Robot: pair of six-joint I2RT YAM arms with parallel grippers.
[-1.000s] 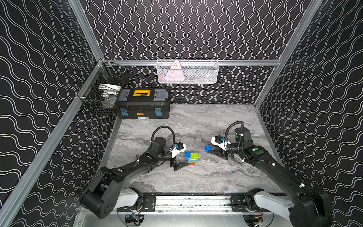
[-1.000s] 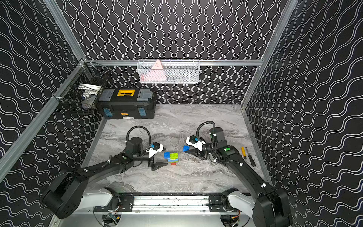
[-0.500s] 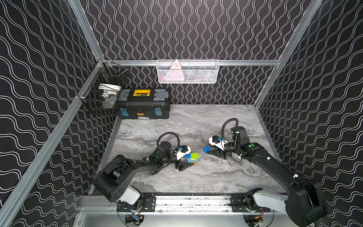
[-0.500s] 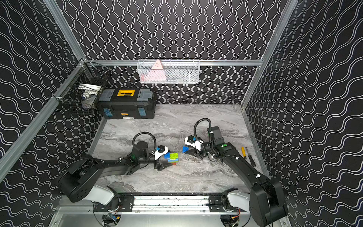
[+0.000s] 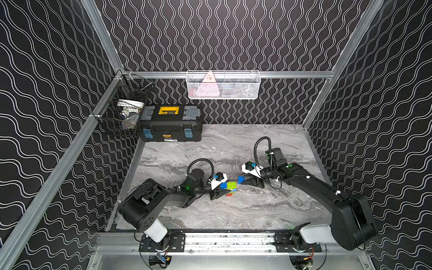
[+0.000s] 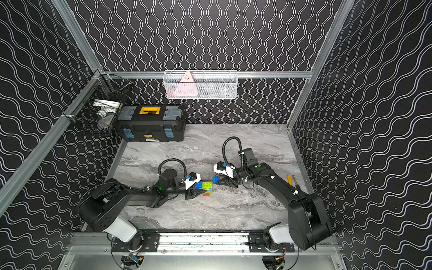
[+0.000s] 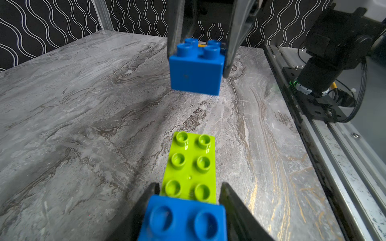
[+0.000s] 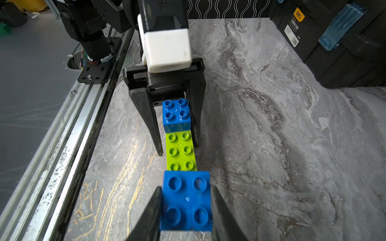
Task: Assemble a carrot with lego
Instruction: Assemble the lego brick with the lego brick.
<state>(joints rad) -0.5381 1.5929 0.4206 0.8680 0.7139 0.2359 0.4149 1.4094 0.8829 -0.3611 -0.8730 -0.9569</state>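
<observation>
**1. Right gripper (image 7: 198,66).** My jaws are closed on the loose dark blue brick (image 7: 195,77), one finger flat on each side wall, studs up. The brick hangs clear of the table (image 5: 233,145).

**2. Left gripper (image 8: 178,150).** My jaws stand at a narrow gap and straddle the capping dark blue brick (image 8: 176,115) of the partial carrot (image 5: 230,187). One finger lies against the brick. A thin slit shows at the other finger in the right wrist view. I cannot tell whether this is a firm grip.

**3. Partial carrot.** It is near the table centre, slightly toward 6 o'clock, in both top views. The capping brick sits on the 9 o'clock end of the lime green brick (image 7: 190,164), which leaves six green studs bare. A light blue layer (image 6: 209,189) and a red brick (image 5: 229,194) show on the 6 o'clock side of the green one. I cannot tell how they join.

**4. Spacing.** The loose brick is at 3 o'clock of the partial carrot, near it but apart, with bare table between them.

**5. Surroundings.** The black toolbox (image 5: 170,126) stands at 11 o'clock against the back wall.
</observation>
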